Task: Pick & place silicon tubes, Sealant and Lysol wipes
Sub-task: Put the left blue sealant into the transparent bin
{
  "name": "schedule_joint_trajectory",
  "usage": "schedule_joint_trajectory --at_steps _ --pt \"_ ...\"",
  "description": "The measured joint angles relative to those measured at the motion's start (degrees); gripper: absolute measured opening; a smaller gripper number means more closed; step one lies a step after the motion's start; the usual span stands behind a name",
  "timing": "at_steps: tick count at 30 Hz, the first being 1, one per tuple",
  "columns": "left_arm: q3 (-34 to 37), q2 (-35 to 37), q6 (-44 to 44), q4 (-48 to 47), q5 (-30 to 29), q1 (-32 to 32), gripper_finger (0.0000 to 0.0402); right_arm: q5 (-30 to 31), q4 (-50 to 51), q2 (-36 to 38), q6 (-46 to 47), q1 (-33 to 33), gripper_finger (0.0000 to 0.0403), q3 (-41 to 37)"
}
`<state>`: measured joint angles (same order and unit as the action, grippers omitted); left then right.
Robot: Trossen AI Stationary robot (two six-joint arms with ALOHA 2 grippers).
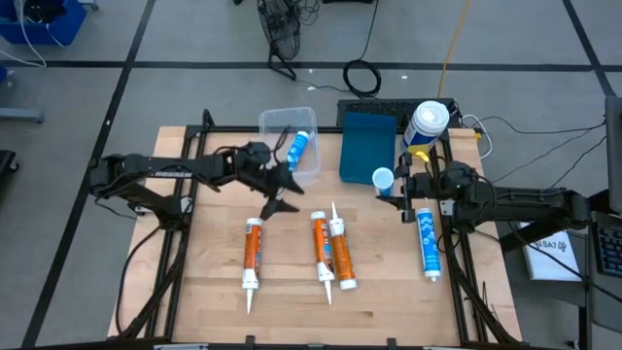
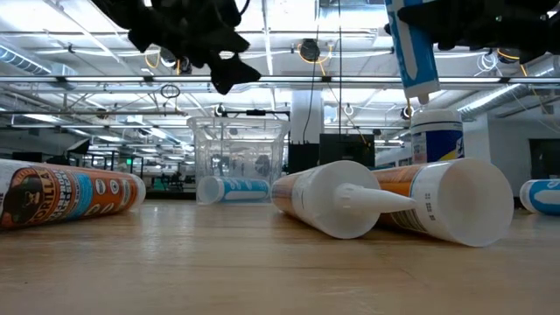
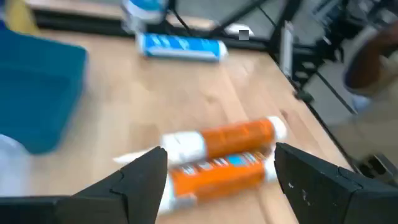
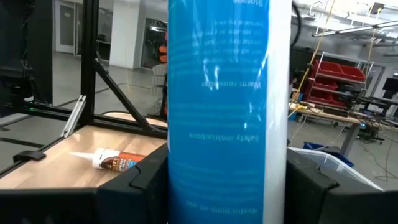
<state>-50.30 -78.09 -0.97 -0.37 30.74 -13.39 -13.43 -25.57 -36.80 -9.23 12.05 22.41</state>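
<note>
My right gripper [image 1: 398, 189] is shut on a blue sealant tube [image 2: 411, 48], held high near the blue bin [image 1: 369, 146]. My left gripper [image 1: 276, 191] is open and empty above the table, just in front of the clear bin [image 1: 290, 124]. In the left wrist view its fingers [image 3: 217, 183] stand over two orange tubes [image 3: 217, 155] lying side by side on the wood. A third orange tube [image 1: 253, 251] lies farther left. The Lysol wipes canister [image 1: 426, 124] stands upright at the far right, past the blue bin. My right gripper pinches the tube's blue body [image 4: 227, 155] between its two fingers [image 4: 143, 186]. The fingers come level from the table's right side and lie across the tube. The tube stands roughly upright, its white end [image 2: 421, 87] down, lifted clear of the table.
A blue tube [image 1: 298, 148] lies in the clear bin. Another blue-and-white tube [image 1: 428, 243] lies on the table near the right edge. The black frame rails [image 1: 457, 262] run along both sides of the table. Bare wood shows along the near edge [image 1: 321, 316].
</note>
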Motion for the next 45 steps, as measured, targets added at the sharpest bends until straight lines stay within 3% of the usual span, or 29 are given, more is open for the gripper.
schedule_joint_trajectory --at_steps 3,10,15,21,24,29,36,40,45 --pt "0.04 0.05 -0.36 2.31 -0.81 2.75 0.0294 0.0 0.62 0.0 0.0 0.0 0.0206 -0.02" --pt "0.15 -1.31 -1.23 24.74 -9.4 6.78 0.0294 -0.13 0.6 0.0 -0.09 0.0 0.0206 -0.04" --pt "0.23 0.32 1.9 25.67 -14.93 0.92 0.0294 -0.13 0.52 0.0 -0.1 0.0 0.0206 -0.04" --pt "3.31 0.97 6.2 24.55 -14.81 -6.24 0.0294 -0.15 0.71 0.0 -0.02 0.0 0.0206 -0.04" --pt "5.66 4.9 7.17 24.04 -15.02 -8.7 0.0294 -0.09 0.58 0.0 0.02 0.0 0.0206 -0.04" --pt "8.96 17.85 7.52 13.82 -19.34 -10.13 0.0294 -0.03 0.62 0.0 0.42 0.0 0.0206 -0.04" --pt "17.12 35.21 8.17 5.0 -20.14 -3.29 0.0294 2.77 0.7 -0.02 -0.15 0.02 0.0206 -0.04" --pt "23.83 40.25 10.56 6.03 -19.48 1.24 0.0294 2.95 0.37 -0.72 0.07 0.02 0.0206 -0.04" --pt "31.22 39.86 13.55 18.39 -23.49 4.11 0.0294 2.92 -2.3 -3.92 0.96 -0.13 0.0206 -0.04"
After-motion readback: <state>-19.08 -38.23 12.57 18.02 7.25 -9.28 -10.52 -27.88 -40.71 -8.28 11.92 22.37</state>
